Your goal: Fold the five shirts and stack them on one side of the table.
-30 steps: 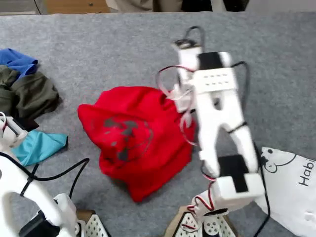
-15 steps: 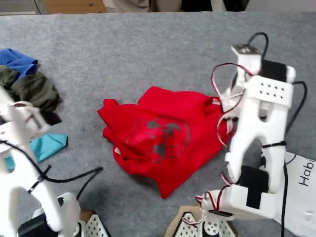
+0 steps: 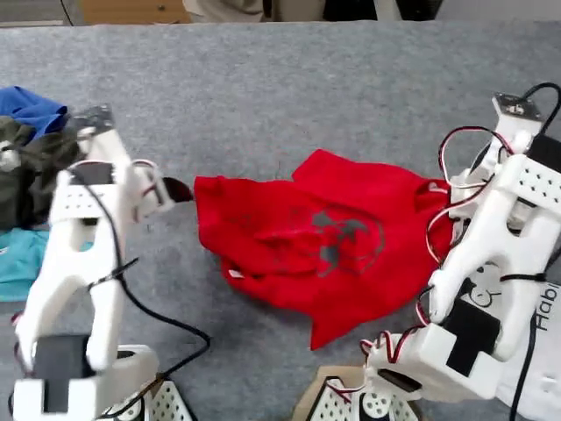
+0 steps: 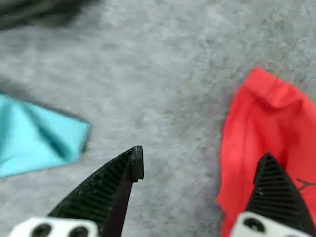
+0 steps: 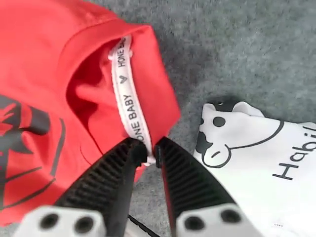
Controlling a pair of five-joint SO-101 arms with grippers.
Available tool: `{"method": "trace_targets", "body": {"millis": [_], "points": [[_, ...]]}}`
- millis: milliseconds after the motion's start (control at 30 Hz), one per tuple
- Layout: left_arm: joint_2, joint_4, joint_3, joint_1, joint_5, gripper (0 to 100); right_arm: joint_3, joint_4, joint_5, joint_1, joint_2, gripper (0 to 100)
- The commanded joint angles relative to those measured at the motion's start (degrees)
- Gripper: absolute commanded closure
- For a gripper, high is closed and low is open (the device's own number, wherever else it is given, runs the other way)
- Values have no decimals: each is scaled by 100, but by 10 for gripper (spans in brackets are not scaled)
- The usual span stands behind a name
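Crosswise, red shirt (image 3: pixel 324 246), collar end rightward, in pinch of right claw (image 5: pixel 149 148); left claw (image 4: pixel 202 155) wide.

A grey, felt-like table top (image 3: pixel 263 96) fills most of the frame. A strip of brown wood (image 3: pixel 131 10) runs along the upper left edge.
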Motion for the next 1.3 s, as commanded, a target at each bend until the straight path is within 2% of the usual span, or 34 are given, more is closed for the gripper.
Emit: {"method": "trace_targets", "body": {"millis": [0,200,433,600,733,867,1000,1267], "points": [[391,-325,-26,571,237,643,4,-105,44,101,-251,993],[1112,-1046,-26,914,721,660,4,-62,44,101,-259,993],[1587,-1433,-26,905,809,842,4,-62,44,101,-295,993],[1578,-1371,-185,853,809,988,4,-62,18,101,-295,993],[1569,-1029,-360,589,791,982,-4,-62,35,101,-295,993],[1569,-176,-888,141,237,981,-4,-62,35,31,-295,993],[1569,624,-1600,-563,-185,981,-4,-9,0,-514,-303,993],[1622,1749,-2312,-1495,-1354,981,356,369,-237,-2738,-251,993]]}}
